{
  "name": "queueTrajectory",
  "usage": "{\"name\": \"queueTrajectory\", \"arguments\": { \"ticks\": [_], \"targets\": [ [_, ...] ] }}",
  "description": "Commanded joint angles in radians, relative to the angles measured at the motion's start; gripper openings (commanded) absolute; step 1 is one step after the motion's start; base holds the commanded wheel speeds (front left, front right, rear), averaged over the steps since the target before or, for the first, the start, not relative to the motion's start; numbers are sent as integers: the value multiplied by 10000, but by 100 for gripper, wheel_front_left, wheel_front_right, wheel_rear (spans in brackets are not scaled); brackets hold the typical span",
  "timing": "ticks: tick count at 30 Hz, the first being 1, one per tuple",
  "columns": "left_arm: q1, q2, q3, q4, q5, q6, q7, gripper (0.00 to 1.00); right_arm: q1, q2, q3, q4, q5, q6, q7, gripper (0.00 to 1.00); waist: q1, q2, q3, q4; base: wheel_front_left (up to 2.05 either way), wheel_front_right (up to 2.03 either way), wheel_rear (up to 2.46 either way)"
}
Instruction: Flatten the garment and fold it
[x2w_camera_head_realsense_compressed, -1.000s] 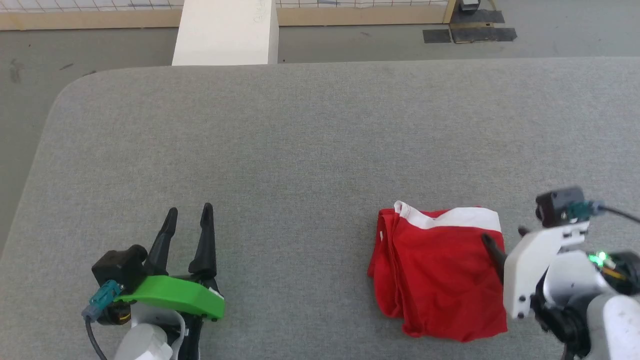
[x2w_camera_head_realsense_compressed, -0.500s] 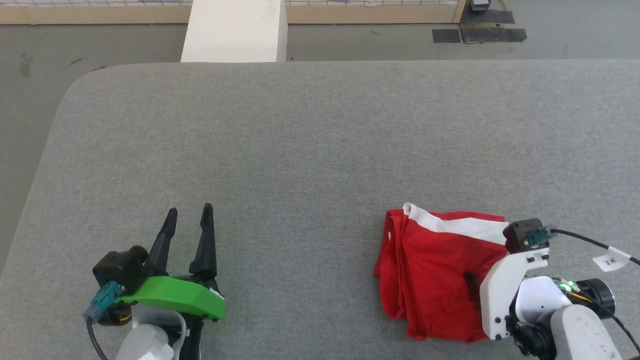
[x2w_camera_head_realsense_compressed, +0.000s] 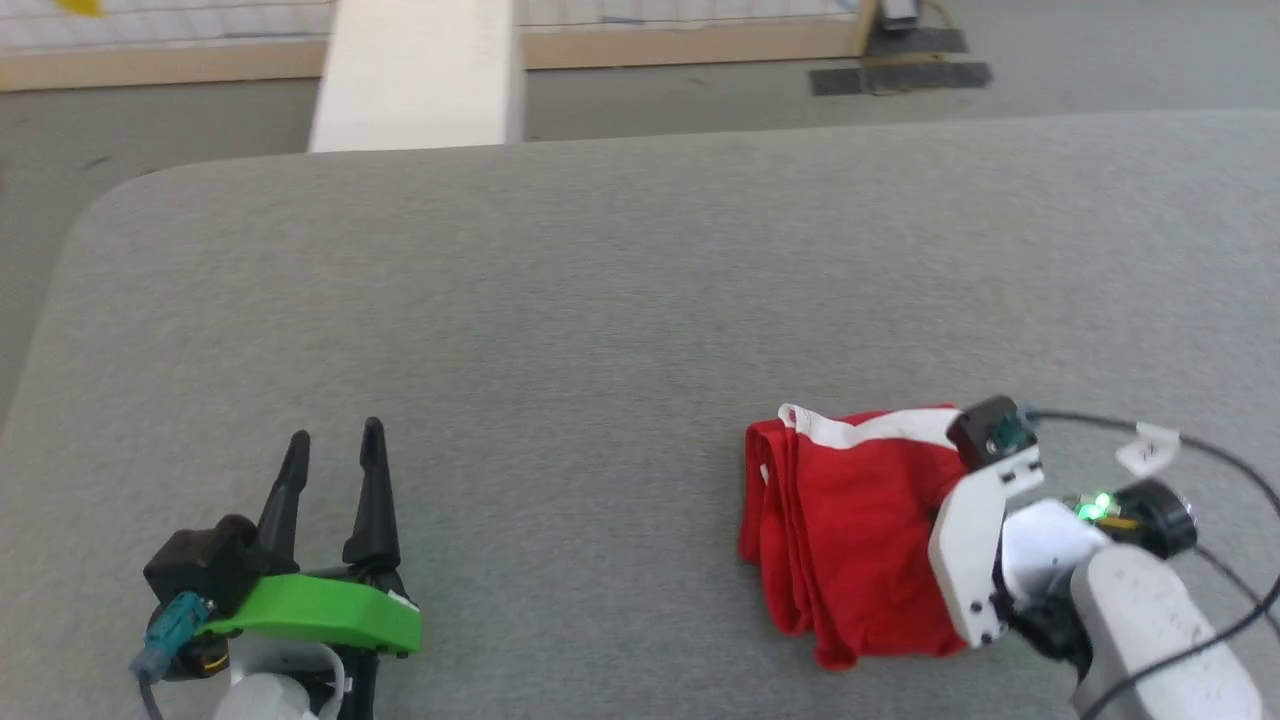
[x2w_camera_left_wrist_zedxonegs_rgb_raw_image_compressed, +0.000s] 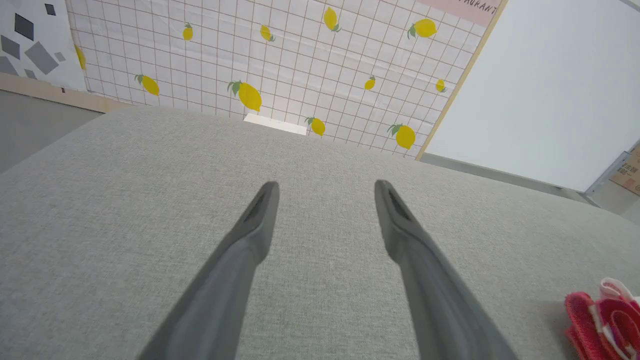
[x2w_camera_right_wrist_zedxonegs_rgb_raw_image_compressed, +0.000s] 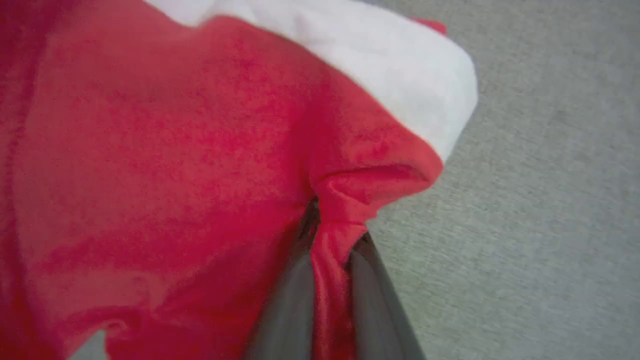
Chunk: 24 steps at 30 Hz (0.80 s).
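Note:
The garment (x2w_camera_head_realsense_compressed: 850, 530), bright red with a white band along its far edge, lies bunched and folded over at the front right of the grey table (x2w_camera_head_realsense_compressed: 620, 300). Its edge also peeks in at the lower right of the left wrist view (x2w_camera_left_wrist_zedxonegs_rgb_raw_image_compressed: 605, 320). In the right wrist view my right gripper (x2w_camera_right_wrist_zedxonegs_rgb_raw_image_compressed: 327, 235) is shut on a pinched ridge of the red cloth (x2w_camera_right_wrist_zedxonegs_rgb_raw_image_compressed: 150, 150), near the white band. In the head view its fingertips are hidden behind the white wrist mount. My left gripper (x2w_camera_head_realsense_compressed: 335, 455) rests open at the front left, far from the cloth, with nothing between its fingers (x2w_camera_left_wrist_zedxonegs_rgb_raw_image_compressed: 325, 187).
A white bench-like block (x2w_camera_head_realsense_compressed: 415, 75) stands beyond the table's far edge. The table's rounded left corner (x2w_camera_head_realsense_compressed: 110, 200) drops to grey floor. A lemon-patterned tiled wall (x2w_camera_left_wrist_zedxonegs_rgb_raw_image_compressed: 250, 60) is behind.
My right gripper came in over the garment's right side and shut on a fold of the cloth. The head camera has shifted. The left gripper stayed open in place.

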Motion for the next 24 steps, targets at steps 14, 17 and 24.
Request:
{"name": "queueTrajectory", "arguments": {
  "ticks": [14,17,24],
  "targets": [
    [348,677,573,-1790,367,640,134,100,-3823,-1725,2740,1398,1228,-19,-265,0,0,104,1646,-3956,0,0,0],
    [426,937,759,-2356,547,847,310,100,-4438,-1928,3017,1847,1145,-19,-490,0,0,104,2161,-4241,0,0,0],
    [556,1548,1427,-3770,830,1342,808,100,-5488,-2629,2470,2869,826,-19,-1049,0,0,104,3548,-4205,0,0,0]
  ]
}}
